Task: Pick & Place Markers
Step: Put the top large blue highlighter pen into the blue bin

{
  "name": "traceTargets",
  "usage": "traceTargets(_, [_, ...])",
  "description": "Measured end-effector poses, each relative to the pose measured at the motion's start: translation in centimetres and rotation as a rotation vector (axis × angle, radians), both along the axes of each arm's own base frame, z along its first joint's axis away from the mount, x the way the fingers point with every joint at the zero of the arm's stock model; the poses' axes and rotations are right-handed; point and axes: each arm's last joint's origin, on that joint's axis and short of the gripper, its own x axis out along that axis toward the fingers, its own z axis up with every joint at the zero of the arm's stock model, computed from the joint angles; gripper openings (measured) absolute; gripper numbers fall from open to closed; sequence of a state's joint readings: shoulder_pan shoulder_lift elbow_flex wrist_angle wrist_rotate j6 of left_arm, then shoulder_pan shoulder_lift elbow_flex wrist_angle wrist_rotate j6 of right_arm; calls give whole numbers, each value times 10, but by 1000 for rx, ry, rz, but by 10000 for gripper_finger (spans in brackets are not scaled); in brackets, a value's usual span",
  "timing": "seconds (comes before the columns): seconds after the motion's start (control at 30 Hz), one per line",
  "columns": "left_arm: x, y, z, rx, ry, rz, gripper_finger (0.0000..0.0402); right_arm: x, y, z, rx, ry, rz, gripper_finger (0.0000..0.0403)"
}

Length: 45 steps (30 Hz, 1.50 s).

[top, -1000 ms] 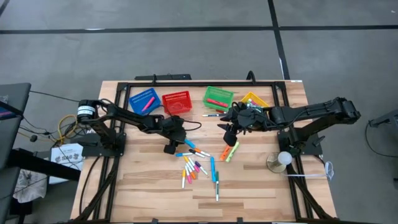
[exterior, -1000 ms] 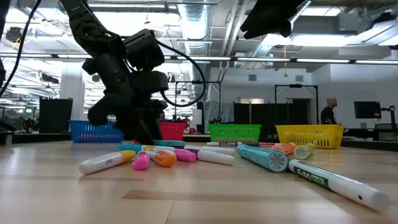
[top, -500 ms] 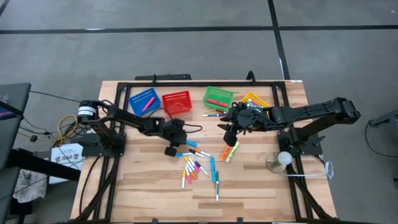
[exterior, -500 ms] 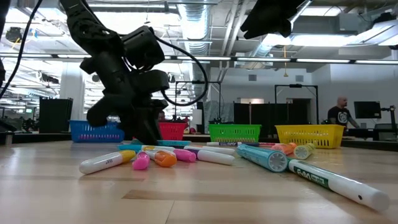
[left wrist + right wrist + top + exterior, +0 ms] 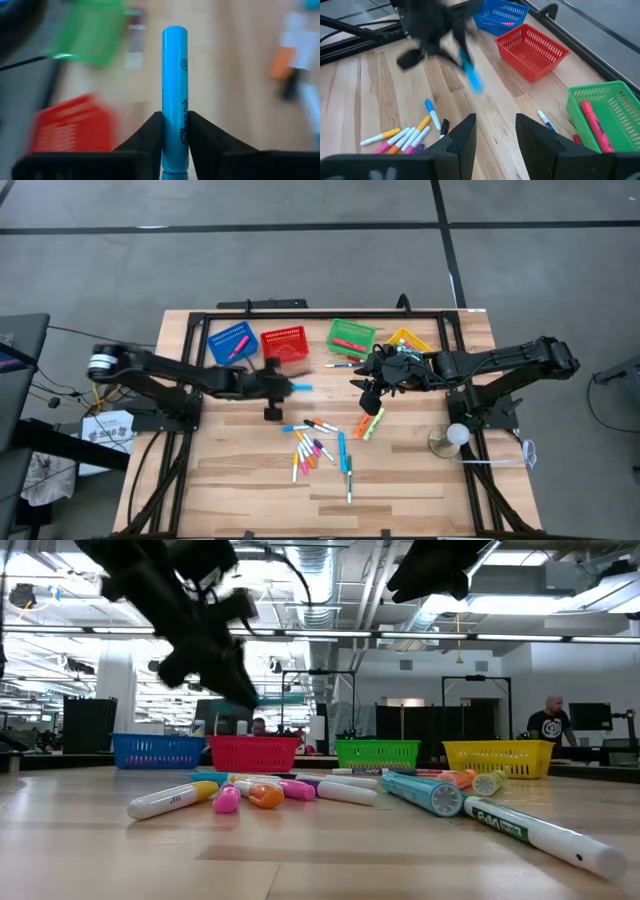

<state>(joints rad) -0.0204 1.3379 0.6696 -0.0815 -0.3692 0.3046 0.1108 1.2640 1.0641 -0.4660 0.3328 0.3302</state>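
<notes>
Above the bench, just before the red basket, your left end effector is clenching a blue marker by its lower body, tip pointing right, probably for dropping into the blue basket. The other markers are lying mid-bench. Your right end effector is hovering nearby, fingers parted, empty.

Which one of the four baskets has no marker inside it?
The red basket: its mesh floor is bare, whereas the blue basket and green basket hold pink markers. The yellow basket's contents cannot be made out.
</notes>
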Motion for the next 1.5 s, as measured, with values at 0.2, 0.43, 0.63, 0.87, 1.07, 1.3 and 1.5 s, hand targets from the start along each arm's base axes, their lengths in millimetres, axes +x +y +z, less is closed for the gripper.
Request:
traceTargets(0.2, [-36, 9, 43, 185, -87, 225, 82, 0, 0, 0, 0, -2, -1, 129])
traceTargets(0.43, [-77, 19, 65, 250, -98, 396, 78, 0, 0, 0, 0, -3, -2, 129])
traceTargets(0.63, [-100, 30, 63, 223, -27, 497, 80, 0, 0, 0, 1, -4, -3, 129])
traceTargets(0.87, [-105, 41, 62, 213, -5, 582, 80, 0, 0, 0, -1, -3, -4, 129])
traceTargets(1.07, [-115, 61, 52, 203, 36, 727, 81, 0, 0, 0, -1, -4, -5, 129])
traceTargets(1.3, [-124, 82, 30, 141, 137, 777, 81, 0, 0, 0, -2, -4, -6, 129])
traceTargets(1.5, [-124, 97, 21, 98, 196, 830, 81, 0, -1, 0, -2, -4, -8, 129])
